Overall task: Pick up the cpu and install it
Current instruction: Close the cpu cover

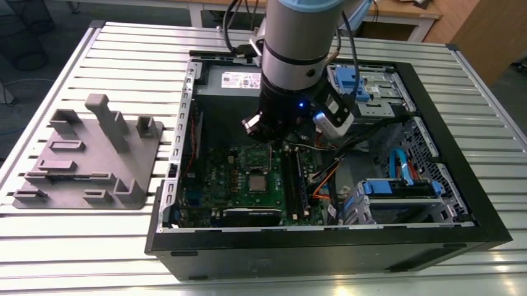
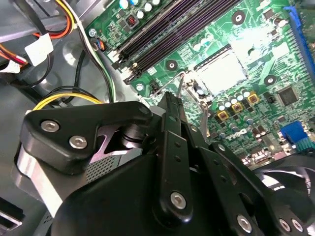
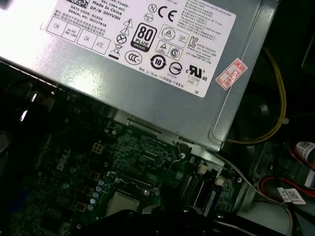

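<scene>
Cpu (image 1: 258,182), a small flat square chip with a silvery-grey metal top, lies in the socket of the green motherboard (image 1: 221,179) inside the open black computer case (image 1: 487,229). My black gripper (image 2: 171,101) hangs over that board, near the socket but apart from the chip. My jaws stand together, holding nothing. At the exterior view's left, a grey plastic fixture block (image 1: 91,154) rests on the slatted metal table (image 1: 123,49).

Arm (image 1: 295,49) upright, reaching down from above. Wrist (image 1: 288,102) dark, blue indicator lit. Pincer (image 1: 265,129) points straight down; black linkage bars (image 2: 173,147) seen in second wrist view.
</scene>
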{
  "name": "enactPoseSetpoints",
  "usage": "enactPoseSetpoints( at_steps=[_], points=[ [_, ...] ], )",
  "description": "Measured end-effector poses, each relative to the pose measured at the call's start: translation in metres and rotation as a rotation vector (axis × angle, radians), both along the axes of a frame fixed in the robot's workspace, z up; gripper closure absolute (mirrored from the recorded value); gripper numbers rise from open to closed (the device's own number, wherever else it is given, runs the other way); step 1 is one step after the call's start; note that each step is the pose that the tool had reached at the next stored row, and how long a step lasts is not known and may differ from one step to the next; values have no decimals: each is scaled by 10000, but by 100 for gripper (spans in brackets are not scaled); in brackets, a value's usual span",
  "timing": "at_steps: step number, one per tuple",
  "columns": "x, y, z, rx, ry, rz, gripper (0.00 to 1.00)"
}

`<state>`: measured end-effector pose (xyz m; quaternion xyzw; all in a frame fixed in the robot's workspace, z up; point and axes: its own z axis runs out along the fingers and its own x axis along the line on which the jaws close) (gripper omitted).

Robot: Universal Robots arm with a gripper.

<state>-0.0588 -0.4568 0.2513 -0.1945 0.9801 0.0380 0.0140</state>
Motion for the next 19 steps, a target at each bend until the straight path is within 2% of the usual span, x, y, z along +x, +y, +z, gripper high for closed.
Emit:
enactPoseSetpoints(
  at_steps=[9,14,15,17,19],
  points=[
    [0,-117,1,-19,-1,13,89],
    [0,-156,0,-32,-1,17,89],
    [-1,-161,-9,-15,-8,14,89],
    [1,-174,1,-45,0,19,89],
    [3,-177,1,-45,-1,18,89]
  ],
)
